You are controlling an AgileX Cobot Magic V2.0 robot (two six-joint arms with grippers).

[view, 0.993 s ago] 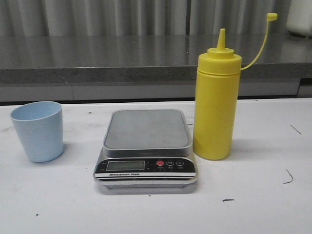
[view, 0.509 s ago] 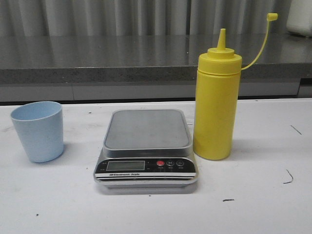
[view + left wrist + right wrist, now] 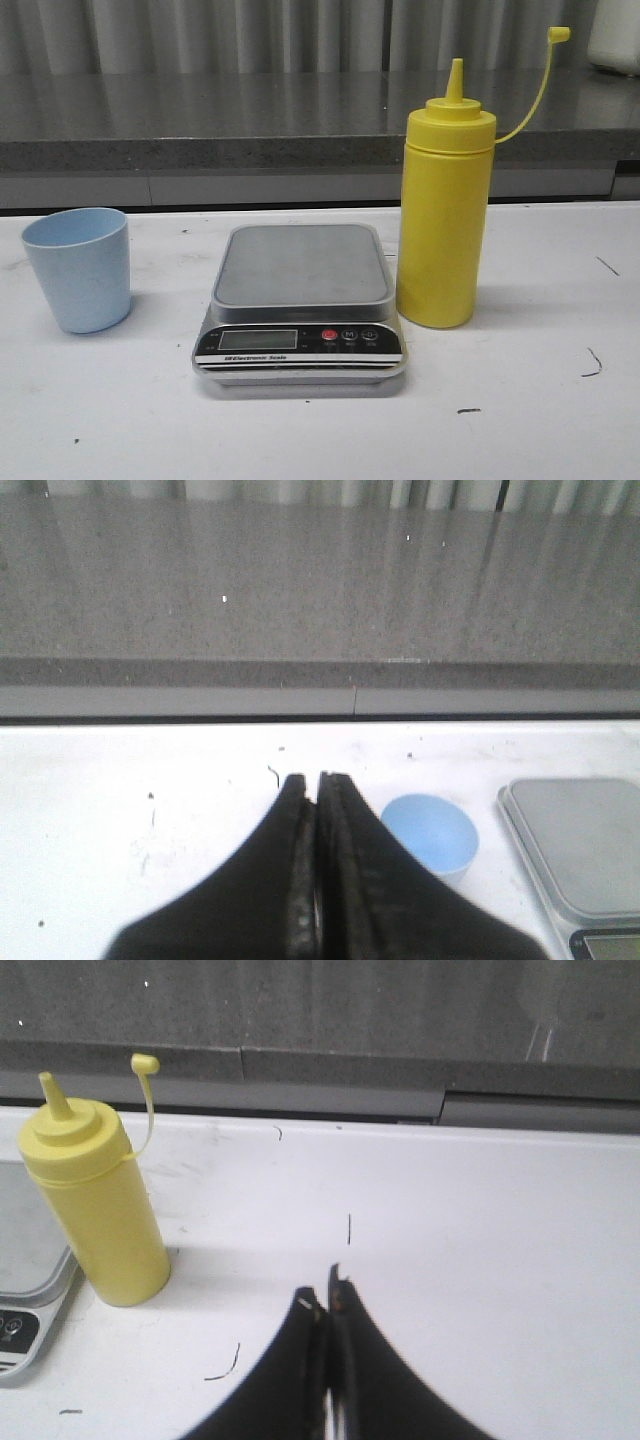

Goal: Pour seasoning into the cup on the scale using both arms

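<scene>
The tall yellow plastic squeeze bottle of seasoning (image 3: 444, 220) stands upright on the white counter (image 3: 540, 400), just to the right of the scale and close beside it; whether the two touch cannot be told. Its cone nozzle is uncovered, and the small cap hangs off to the right on its thin yellow tether. The flat digital kitchen scale (image 3: 300, 300), with its grey steel platform, black front panel and red button, sits at the centre of the scene, and its platform is bare. The small pale blue tapered plastic cup (image 3: 78, 268) stands upright well to the left of the scale, on the counter rather than on the platform.

Set against the front views from the last second, nothing has shifted: bottle, scale and cup stand exactly where they were, and neither arm has entered the front view. The task, by that showing, has not properly begun; the cup has yet to go onto the scale before any pouring.

The left hand (image 3: 318, 780) has its fingers pressed together on nothing, with the cup just to its right. The right hand (image 3: 326, 1302) is likewise closed and empty, well to the right of the bottle.
</scene>
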